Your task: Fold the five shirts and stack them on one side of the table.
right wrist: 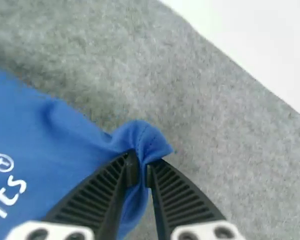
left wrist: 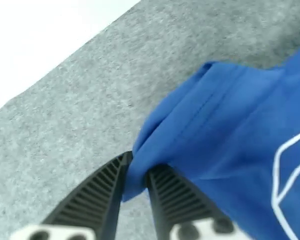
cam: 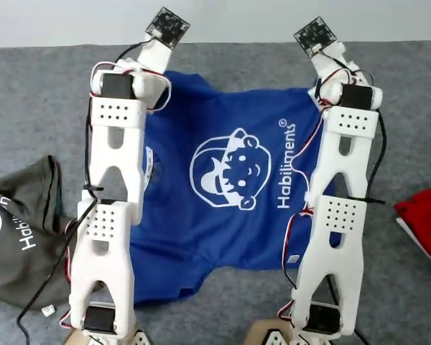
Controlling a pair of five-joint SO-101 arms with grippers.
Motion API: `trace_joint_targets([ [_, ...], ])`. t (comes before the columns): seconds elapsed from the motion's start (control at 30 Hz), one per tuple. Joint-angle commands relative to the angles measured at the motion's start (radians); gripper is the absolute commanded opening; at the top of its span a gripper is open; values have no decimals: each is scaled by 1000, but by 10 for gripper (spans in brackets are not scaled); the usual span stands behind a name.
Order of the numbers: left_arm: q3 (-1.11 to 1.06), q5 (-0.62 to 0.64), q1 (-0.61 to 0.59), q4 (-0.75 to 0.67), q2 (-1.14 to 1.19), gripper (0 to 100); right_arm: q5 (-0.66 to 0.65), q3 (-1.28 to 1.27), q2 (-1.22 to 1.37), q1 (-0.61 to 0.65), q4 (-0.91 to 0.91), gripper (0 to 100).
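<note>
A blue shirt (cam: 230,208) with a white cartoon face lies spread on the grey table between my two arms. My left gripper (left wrist: 136,172) is shut on a bunched far corner of the blue shirt (left wrist: 225,130), near the table's far edge. My right gripper (right wrist: 140,167) is shut on the other far corner of the blue shirt (right wrist: 50,150), pinching a small fold of cloth. In the high view the left arm (cam: 118,180) and the right arm (cam: 341,201) lie over the shirt's two sides, and their fingertips are hidden beneath the wrists.
A dark olive shirt (cam: 21,230) lies crumpled at the left edge of the table. A red shirt (cam: 425,219) shows at the right edge. Bare grey table (cam: 237,61) runs along the far side up to a white wall.
</note>
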State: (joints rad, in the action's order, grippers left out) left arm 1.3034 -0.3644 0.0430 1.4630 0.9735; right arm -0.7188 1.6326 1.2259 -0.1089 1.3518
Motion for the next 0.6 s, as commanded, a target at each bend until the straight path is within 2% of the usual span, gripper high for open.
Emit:
trace_joint_targets([
  [0.0, 42, 5, 18, 32, -84, 6, -3, 49, -97, -4, 36, 12],
  [0.13, 51, -17, 23, 103, -92, 6, -3, 49, -117, -5, 124, 12],
  [0.3, 113, -112, 41, 290, -114, 6, -3, 49, -174, -4, 288, 12],
  [0.47, 107, -121, 26, 295, -150, 6, -3, 49, -228, -4, 435, 12],
  [0.57, 68, -124, 25, 295, -192, 6, -3, 48, -259, -22, 446, 12],
])
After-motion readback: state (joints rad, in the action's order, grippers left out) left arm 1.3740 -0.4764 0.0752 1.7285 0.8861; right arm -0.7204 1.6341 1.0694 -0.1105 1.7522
